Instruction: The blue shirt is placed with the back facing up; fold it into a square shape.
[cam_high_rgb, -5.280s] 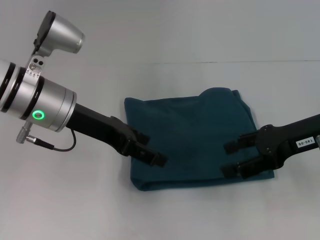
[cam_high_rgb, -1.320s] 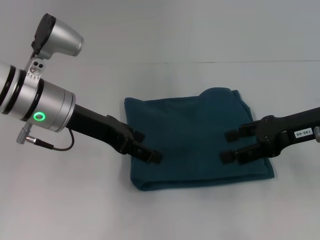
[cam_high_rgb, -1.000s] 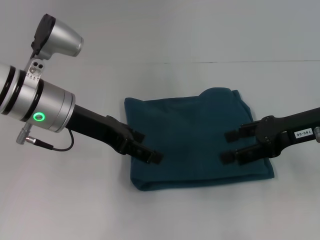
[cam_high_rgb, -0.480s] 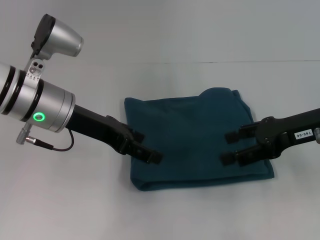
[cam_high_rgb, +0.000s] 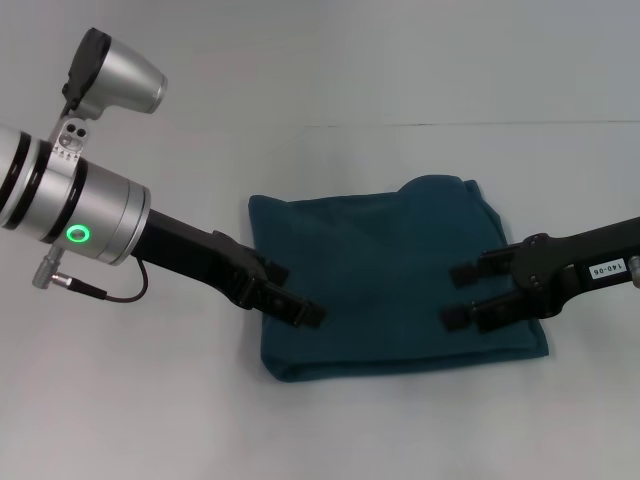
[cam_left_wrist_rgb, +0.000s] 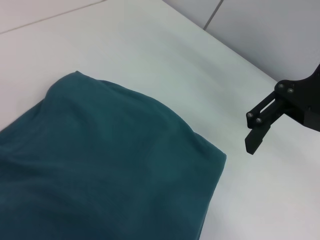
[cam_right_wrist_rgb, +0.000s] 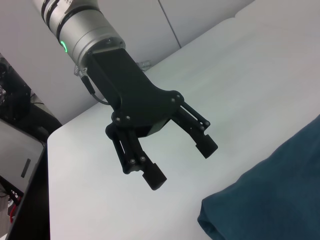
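Jaws apart: left gripper (cam_high_rgb: 297, 293), right gripper (cam_high_rgb: 462, 294) | blue shirt (cam_high_rgb: 385, 280) folded, underlayers hidden

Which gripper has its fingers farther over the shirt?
The right gripper: both fingers lie well over the shirt. The left gripper reaches less far past its edge.
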